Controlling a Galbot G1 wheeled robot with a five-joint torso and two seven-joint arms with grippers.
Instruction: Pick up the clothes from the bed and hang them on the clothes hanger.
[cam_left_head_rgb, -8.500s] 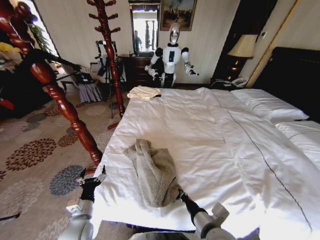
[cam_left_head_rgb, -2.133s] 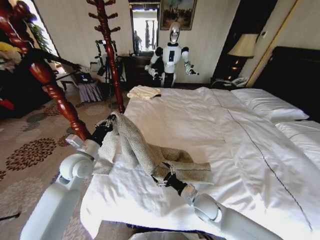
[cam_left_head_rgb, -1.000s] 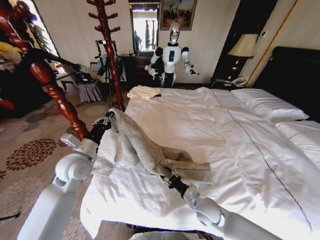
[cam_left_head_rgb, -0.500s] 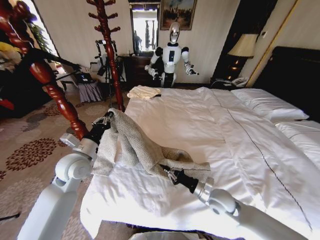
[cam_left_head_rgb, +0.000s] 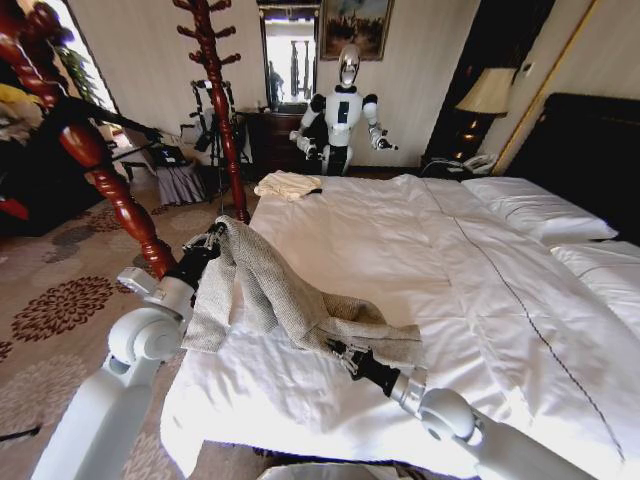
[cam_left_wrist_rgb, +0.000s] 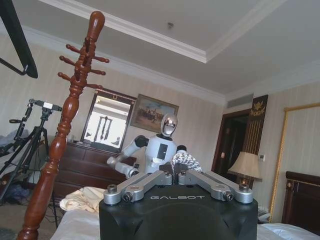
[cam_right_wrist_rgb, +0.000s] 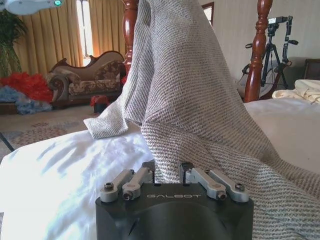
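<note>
Head view: clothes (cam_left_head_rgb: 280, 295) in left end effector (cam_left_head_rgb: 215, 238).

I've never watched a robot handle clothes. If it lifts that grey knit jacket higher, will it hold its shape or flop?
Probably flop: the jacket already sags from the left gripper to the bed. It looks light, bunching in soft folds. A sleeve may drag near the right gripper.

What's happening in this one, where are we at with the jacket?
The left gripper is shut on one end of the knit jacket and holds it up over the near left corner of the bed. The rest of the jacket trails down onto the duvet, where the right gripper sits at its lower edge, fingers apart. In the left wrist view a black hanger shows beside the wooden pole; nothing hangs on it yet.
</note>
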